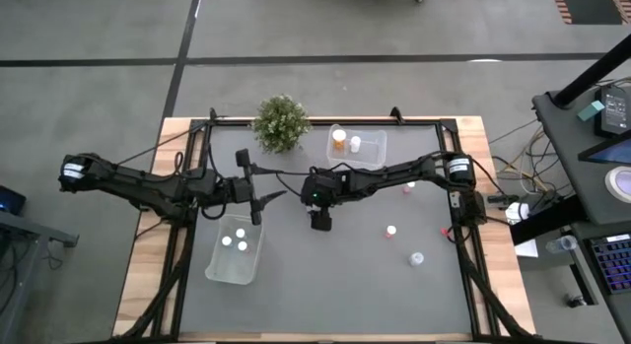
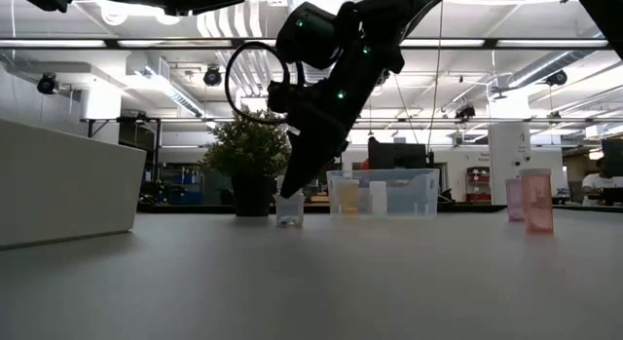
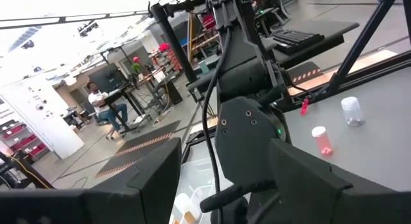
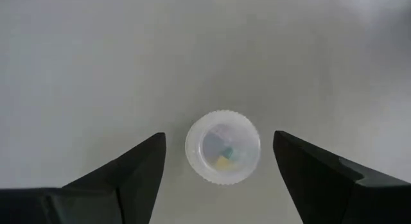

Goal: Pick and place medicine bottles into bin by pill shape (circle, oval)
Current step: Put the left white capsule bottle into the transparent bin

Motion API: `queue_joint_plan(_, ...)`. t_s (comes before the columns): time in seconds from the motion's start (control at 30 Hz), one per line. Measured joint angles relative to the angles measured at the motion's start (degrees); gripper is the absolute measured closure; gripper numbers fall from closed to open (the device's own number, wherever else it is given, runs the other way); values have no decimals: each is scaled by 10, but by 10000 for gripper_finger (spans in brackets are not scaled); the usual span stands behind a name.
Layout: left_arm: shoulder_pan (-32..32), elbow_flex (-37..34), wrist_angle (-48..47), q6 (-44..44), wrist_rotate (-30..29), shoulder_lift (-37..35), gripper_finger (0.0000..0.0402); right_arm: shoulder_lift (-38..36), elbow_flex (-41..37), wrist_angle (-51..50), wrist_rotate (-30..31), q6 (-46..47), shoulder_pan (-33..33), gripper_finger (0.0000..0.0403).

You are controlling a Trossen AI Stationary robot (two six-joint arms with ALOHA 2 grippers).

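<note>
A small clear bottle with a white cap (image 4: 223, 147) stands upright on its base on the grey table; it also shows in the low view (image 2: 288, 211). My right gripper (image 4: 218, 169) hangs over it at the table's middle (image 1: 320, 222), pointing down and open, one finger on each side of the cap with a gap on both sides. My left gripper (image 1: 258, 201) is open and empty, above the table beside the near-left bin (image 1: 219, 267). Loose bottles stand at the right: a pink one (image 1: 390, 231), a pale one (image 1: 417, 257) and another pink one (image 1: 409, 188).
The near-left bin holds three white-capped bottles (image 1: 235, 240). The far clear bin (image 1: 373, 159) holds an orange bottle (image 1: 339, 139) and a white one (image 1: 355, 144). A green bushy plant (image 1: 280, 122) stands at the far edge, left of that bin. Black frame rails run along the table's sides.
</note>
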Motion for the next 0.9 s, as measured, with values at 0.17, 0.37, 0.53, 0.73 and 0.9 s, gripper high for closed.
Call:
queue_joint_plan(0.17,0,0,0,0,0,0,182,-1,3,0,0,4,0,154)
queue_joint_plan(0.37,0,0,0,0,0,1,182,-4,3,0,0,4,0,189)
queue_joint_plan(0.53,0,0,0,0,0,1,182,-4,3,-2,0,4,0,230)
queue_joint_plan(0.73,0,0,0,0,0,1,182,-6,3,-3,0,4,-1,265)
queue_joint_plan(0.9,0,0,0,0,0,1,182,-35,3,-16,0,7,-1,254)
